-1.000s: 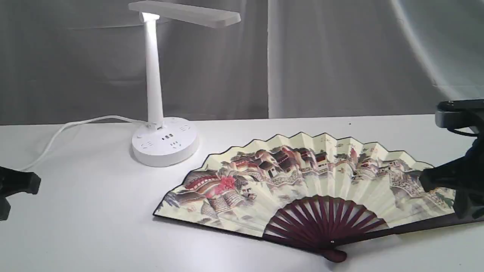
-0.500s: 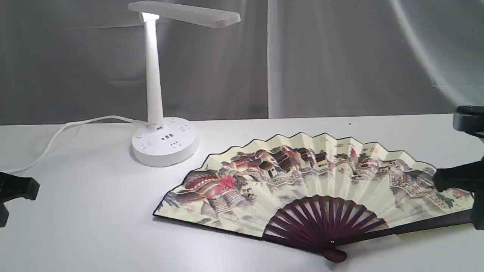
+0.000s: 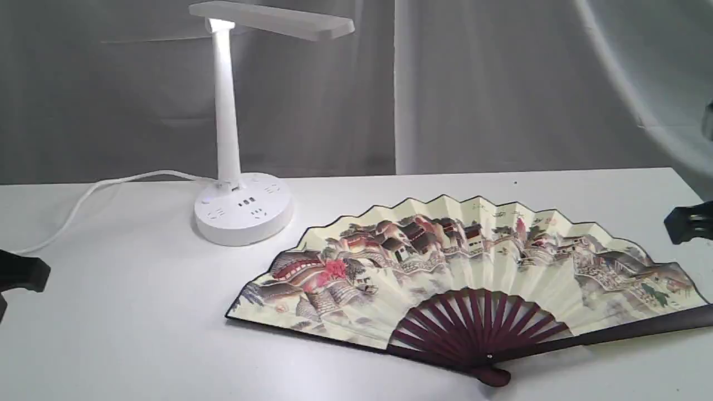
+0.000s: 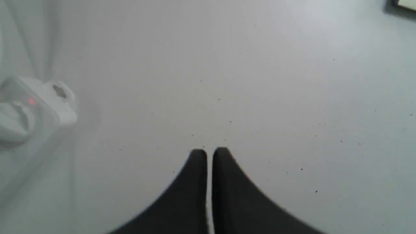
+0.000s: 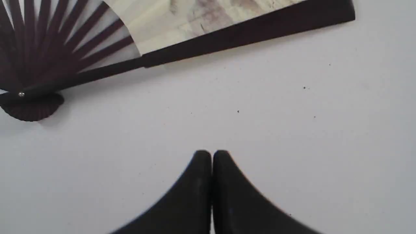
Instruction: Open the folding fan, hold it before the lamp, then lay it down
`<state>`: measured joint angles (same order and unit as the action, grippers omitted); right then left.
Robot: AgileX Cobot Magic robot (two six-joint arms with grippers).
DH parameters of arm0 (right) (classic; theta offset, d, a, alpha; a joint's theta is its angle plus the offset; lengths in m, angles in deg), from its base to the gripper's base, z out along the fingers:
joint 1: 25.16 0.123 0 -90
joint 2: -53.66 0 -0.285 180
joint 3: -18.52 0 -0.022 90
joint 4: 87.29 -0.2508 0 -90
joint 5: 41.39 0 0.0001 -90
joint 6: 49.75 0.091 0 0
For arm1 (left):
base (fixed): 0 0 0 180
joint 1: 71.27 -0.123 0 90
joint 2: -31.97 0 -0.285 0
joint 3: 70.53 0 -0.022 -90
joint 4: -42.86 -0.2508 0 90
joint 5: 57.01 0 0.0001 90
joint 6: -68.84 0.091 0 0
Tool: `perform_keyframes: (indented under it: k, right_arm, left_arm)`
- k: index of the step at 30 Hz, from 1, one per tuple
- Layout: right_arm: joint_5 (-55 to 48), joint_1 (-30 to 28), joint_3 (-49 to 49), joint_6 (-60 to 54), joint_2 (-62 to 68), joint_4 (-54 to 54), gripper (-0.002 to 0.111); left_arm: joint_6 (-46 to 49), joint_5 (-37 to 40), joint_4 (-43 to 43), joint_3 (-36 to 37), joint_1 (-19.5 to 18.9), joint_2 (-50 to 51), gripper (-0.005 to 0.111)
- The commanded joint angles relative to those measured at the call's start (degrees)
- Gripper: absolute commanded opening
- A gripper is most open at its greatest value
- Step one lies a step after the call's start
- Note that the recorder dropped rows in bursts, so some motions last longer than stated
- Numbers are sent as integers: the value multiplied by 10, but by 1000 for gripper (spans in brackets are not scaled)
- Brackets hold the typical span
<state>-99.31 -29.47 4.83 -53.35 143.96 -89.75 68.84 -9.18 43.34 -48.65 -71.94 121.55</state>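
Since the right gripper (image 5: 211,153) is now away from the fan (image 3: 462,267), the fan lies alone on the table (image 3: 139,334), fully spread, with the painted side up. One second ago this gripper was over the right end of the paper, close to the outer stick (image 5: 247,35). Now it is pulled back toward the right edge of the exterior view and touches nothing. Its two jaws are pressed together with nothing between them, while a moment before they stood a little apart. In the right wrist view the outer stick and the pivot (image 5: 21,94) lie ahead of the closed tips, well apart from them, with bare table between.

The left gripper (image 4: 209,151) is also closed and empty. It stays low at the left side and has drawn back only slightly. The fan is far off to its side, and only what seems to be a small corner of it shows at the edge of the left wrist view. The lamp (image 3: 225,111) stands upright beyond the fan, nearer to the left gripper than to the right one.

The fan itself has not shifted during this second. It is open, it is down, and both grippers are free of it, so I judge that the laying down is finished and the arms are only retreating. Whether the fan was held before the lamp, these pictures do not show.
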Motion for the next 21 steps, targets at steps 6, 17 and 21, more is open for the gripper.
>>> perform_keyframes:
  k: [6, 17, 21]
  right_arm:
    - [20, 28, 1, -20, -44, 25, 0]
    - [38, 50, -35, -3, -96, 33, 0]
    - [30, 50, -35, 8, -132, 34, 0]
  left_arm:
    - [5, 0, -5, -2, 3, -100, 0]
    - [0, 3, -25, -2, 3, -217, 0]
    - [0, 8, -34, -2, 3, -259, 0]
